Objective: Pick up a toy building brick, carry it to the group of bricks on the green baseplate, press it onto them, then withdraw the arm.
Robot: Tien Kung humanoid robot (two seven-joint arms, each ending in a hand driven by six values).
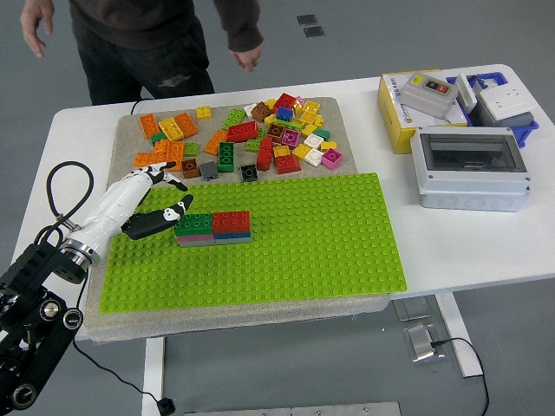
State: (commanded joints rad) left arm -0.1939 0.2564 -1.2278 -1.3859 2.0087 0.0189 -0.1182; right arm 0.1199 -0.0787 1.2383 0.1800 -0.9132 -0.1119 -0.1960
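Pressing looks done: green brick (192,225) sits on stack; left hand (143,204) (fingers apart, empty) just left, w/ withdrawal remaining.
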